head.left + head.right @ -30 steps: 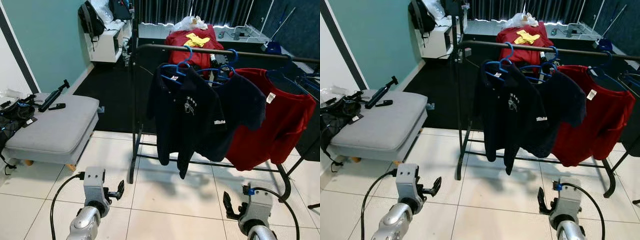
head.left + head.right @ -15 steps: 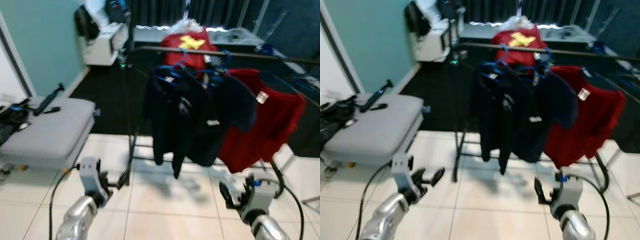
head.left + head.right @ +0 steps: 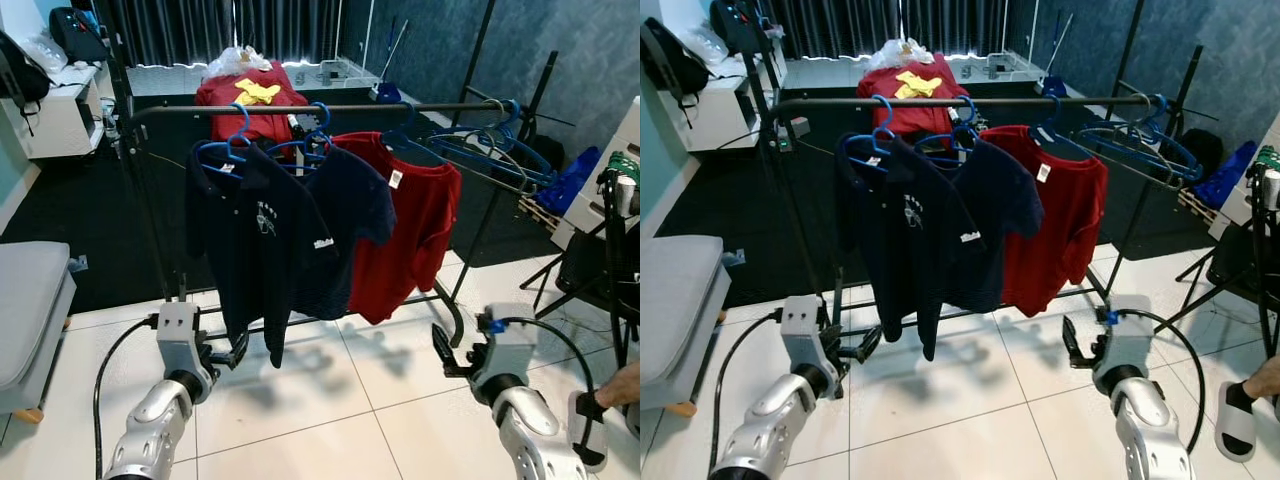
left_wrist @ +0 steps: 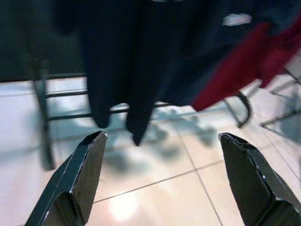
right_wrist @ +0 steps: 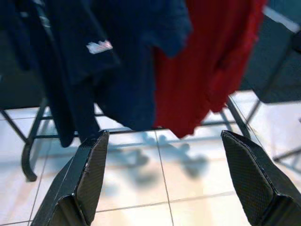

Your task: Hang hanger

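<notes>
Both tools low over the white tiled floor (image 3: 330,400), near side of the black clothes rack (image 3: 300,108) — left tool (image 3: 232,352) and right tool (image 3: 440,348) each spread wide, holding nothing. On the rail, two navy shirts (image 3: 262,240) and a red shirt (image 3: 412,225) on blue hangers (image 3: 232,148). Further right on the rail, a bunch of bare blue hangers (image 3: 490,150) — well apart from both tools.

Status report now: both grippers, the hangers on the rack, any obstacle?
Left gripper and right gripper open, empty, low before rack. Empty blue hangers on rail's right end. Person's foot near right arm.
</notes>
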You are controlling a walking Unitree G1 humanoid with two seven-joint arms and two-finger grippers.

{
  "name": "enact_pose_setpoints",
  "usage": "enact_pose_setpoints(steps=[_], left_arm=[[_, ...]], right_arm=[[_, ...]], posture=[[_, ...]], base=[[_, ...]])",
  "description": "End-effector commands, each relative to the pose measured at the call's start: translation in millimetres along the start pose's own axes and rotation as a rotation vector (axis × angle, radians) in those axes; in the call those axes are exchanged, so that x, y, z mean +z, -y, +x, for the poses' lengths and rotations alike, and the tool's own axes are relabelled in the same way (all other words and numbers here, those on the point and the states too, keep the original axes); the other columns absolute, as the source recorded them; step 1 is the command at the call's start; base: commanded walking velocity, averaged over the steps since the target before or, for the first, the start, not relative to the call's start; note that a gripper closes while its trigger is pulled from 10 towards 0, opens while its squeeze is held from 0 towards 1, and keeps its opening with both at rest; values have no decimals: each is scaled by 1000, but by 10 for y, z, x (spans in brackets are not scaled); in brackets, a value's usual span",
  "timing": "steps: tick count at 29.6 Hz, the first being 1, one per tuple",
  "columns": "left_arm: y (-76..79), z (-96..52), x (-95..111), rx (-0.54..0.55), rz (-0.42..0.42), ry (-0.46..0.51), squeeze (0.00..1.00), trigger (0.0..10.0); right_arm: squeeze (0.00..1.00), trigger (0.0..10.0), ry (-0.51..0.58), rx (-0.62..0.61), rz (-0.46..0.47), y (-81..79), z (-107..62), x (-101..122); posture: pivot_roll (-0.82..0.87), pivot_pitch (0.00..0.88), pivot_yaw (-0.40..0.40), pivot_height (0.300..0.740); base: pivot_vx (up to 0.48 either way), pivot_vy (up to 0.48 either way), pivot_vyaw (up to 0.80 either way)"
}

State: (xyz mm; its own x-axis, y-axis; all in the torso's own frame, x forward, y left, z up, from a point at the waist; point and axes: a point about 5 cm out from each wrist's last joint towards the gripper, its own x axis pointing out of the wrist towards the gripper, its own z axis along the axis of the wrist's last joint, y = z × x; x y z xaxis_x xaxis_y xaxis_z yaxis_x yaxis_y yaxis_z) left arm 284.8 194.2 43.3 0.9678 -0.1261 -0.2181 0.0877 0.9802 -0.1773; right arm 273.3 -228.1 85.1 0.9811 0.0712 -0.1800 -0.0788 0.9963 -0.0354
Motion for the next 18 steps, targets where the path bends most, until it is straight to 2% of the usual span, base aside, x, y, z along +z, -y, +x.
enact_pose_setpoints(steps=[1, 10, 11, 18], left_arm=[[-84, -54, -73, 50, 38, -26, 0, 10000], [-107, -101, -122, 80, 43, -37, 0, 10000], [-97, -156, -172, 91, 48, -50, 0, 10000], [-117, -200, -193, 108, 60, -63, 0, 10000]], right_arm=[[0, 10000, 30, 46, -24, -39, 22, 76], [0, 10000, 42, 64, -34, -51, 31, 112], [0, 10000, 62, 62, -31, -35, 35, 170], [0, 10000, 103, 66, -20, -11, 44, 276]], posture=[[36, 0, -40, 740], [37, 0, -39, 740], [32, 0, -34, 740], [33, 0, -34, 740]], base=[[371, 0, 0], [409, 0, 0], [431, 0, 0], [429, 0, 0]])
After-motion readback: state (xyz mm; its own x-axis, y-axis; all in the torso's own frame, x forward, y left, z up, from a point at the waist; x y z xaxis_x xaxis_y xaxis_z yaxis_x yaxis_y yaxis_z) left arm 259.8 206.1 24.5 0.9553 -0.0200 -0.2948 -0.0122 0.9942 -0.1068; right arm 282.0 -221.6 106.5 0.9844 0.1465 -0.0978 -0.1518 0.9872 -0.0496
